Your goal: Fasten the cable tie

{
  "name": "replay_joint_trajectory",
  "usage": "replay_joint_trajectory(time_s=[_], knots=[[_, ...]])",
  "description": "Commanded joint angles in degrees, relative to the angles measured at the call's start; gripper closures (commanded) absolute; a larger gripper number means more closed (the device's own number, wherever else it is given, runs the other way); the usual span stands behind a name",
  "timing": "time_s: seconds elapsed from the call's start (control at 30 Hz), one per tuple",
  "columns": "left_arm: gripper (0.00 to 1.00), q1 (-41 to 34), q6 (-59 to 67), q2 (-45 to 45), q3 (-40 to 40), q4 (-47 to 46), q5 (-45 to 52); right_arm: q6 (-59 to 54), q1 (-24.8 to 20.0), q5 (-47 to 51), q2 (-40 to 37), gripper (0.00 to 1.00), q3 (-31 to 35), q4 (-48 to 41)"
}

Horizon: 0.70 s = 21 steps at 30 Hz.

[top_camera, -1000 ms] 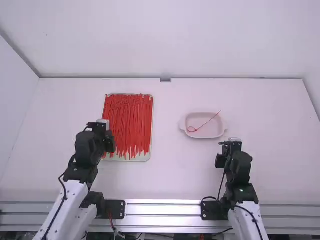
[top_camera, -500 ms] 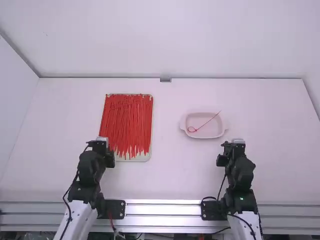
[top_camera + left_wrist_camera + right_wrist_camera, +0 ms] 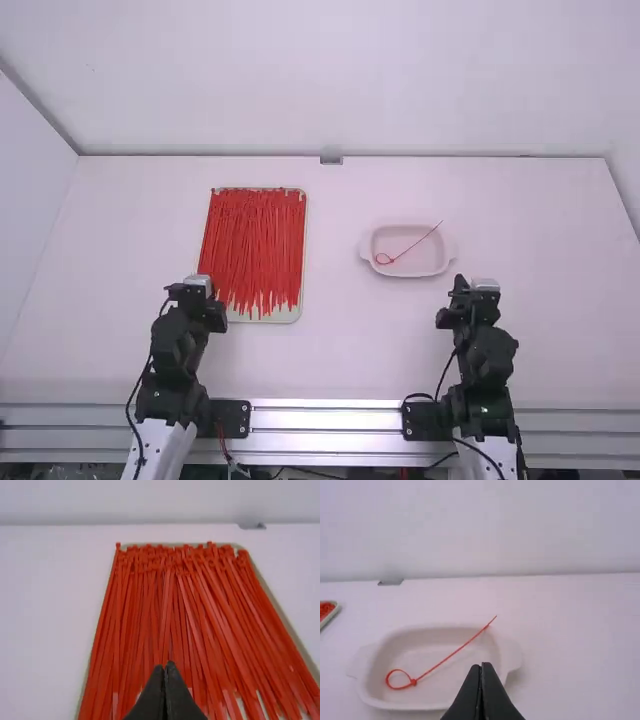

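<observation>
Lying looped in a rounded dish (image 3: pixel 395 647) — red cable tie (image 3: pixel 452 652).

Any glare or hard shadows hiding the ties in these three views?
High view: soft, even light, no glare on the table, just a faint shadow along the dish. Left wrist view: the loose ties are evenly lit, none washed out. Right wrist view: the looped tie reads plainly against the pale dish.
</observation>
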<state>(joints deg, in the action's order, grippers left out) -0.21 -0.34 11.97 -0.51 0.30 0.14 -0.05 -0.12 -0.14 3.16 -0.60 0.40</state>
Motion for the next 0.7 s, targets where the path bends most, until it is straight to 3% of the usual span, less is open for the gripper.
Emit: replay_joint_trajectory(time_s=[0.0, 0.67], knots=[[1.0, 0.21, 0.34, -2.1, 0.51, -0.3, -0.14, 0.05, 0.12, 0.14, -1.74, 1.0, 0.6, -0.4], [1.0, 0.21, 0.34, -11.97, 0.51, -0.3, -0.14, 0.05, 0.12, 0.14, -3.16, 1.0, 0.6, -0.4]])
